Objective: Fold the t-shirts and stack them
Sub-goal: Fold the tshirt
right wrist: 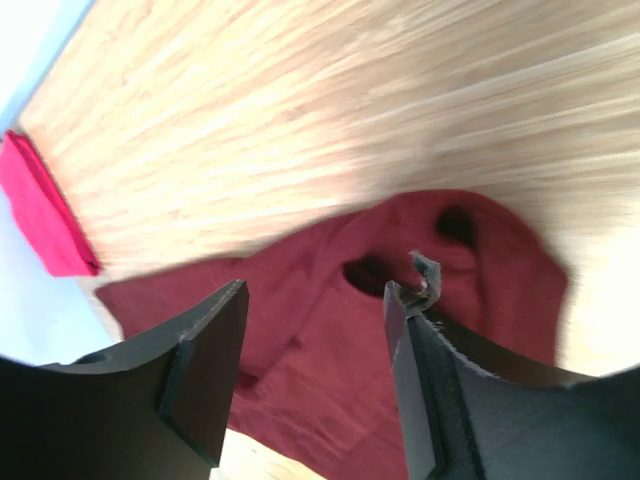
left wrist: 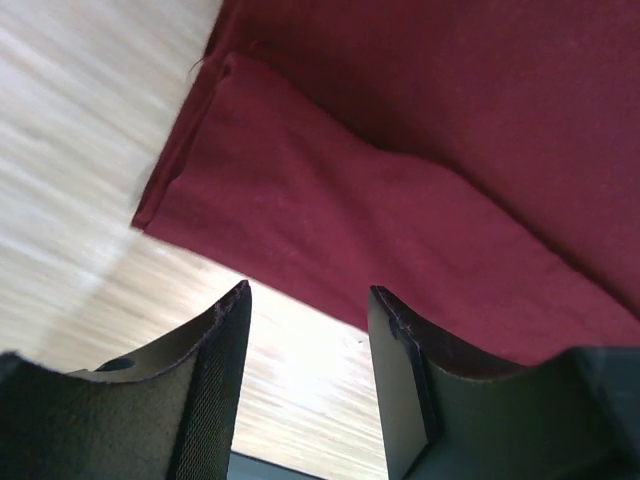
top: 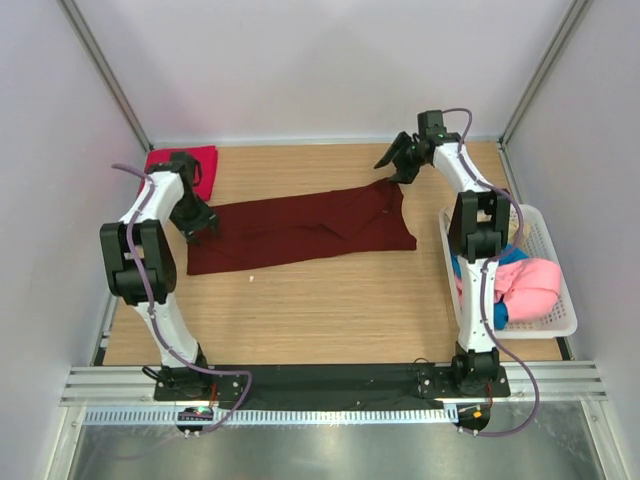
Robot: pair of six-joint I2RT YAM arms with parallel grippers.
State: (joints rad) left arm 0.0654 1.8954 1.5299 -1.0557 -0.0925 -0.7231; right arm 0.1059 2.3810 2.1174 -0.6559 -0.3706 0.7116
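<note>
Maroon t-shirt (top: 300, 228) lies spread flat across the table's centre, apparently laid out for folding, while a folded crimson shirt (top: 185, 162) waits at the 10 o'clock corner. The left gripper (top: 200, 224), fingers wide and empty, hovers at the maroon shirt's 9 o'clock end. The right gripper (top: 398, 168), equally agape, hangs over its 2 o'clock corner.

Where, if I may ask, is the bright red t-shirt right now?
Top external view: the bright red t-shirt lies in the far left corner of the table, just beyond the left gripper and the maroon t-shirt.
</note>
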